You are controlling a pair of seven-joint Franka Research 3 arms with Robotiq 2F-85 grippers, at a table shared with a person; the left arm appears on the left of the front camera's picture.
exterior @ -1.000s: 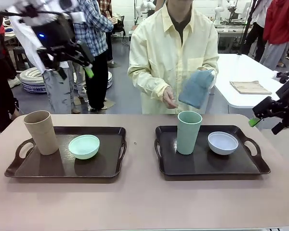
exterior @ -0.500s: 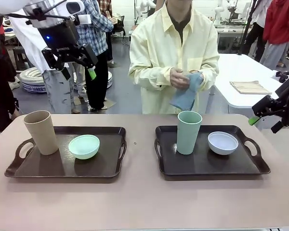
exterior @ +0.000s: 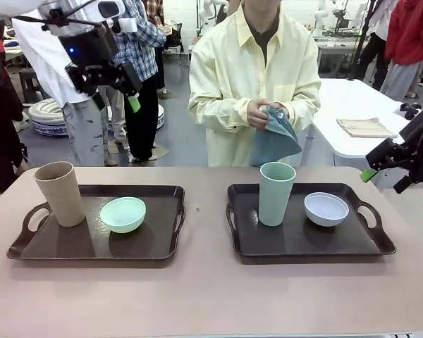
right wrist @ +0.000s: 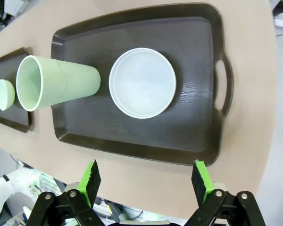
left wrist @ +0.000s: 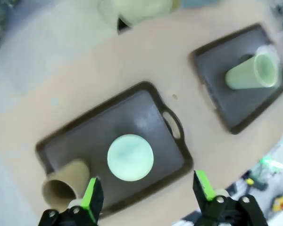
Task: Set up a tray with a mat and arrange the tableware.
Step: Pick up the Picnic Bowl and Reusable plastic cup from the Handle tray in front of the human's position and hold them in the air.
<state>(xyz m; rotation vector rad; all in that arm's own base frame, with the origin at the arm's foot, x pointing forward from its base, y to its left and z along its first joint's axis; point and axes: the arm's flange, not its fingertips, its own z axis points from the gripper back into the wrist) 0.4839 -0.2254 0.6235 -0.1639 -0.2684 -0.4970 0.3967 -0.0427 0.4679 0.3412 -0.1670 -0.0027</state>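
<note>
left gripper (left wrist: 146, 186): fingers spread wide, gripping nothing, hanging high over left tray (exterior: 77, 243) w/ tan cup (exterior: 59, 193) + mint bowl (exterior: 123, 214) | right gripper (right wrist: 145, 178): spread wide too, empty, above right tray (exterior: 289, 241) w/ sage cup (exterior: 276, 193) + white bowl (exterior: 326, 208) | person's hands (exterior: 262, 113): clutching a blue cloth (exterior: 275, 141)

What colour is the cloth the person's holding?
Dusty blue, no pattern. The folded fabric cloth shows best in the front view.

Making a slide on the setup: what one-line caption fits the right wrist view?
Open right gripper hovers above a dark tray holding a sage green cup and a white bowl.
</note>
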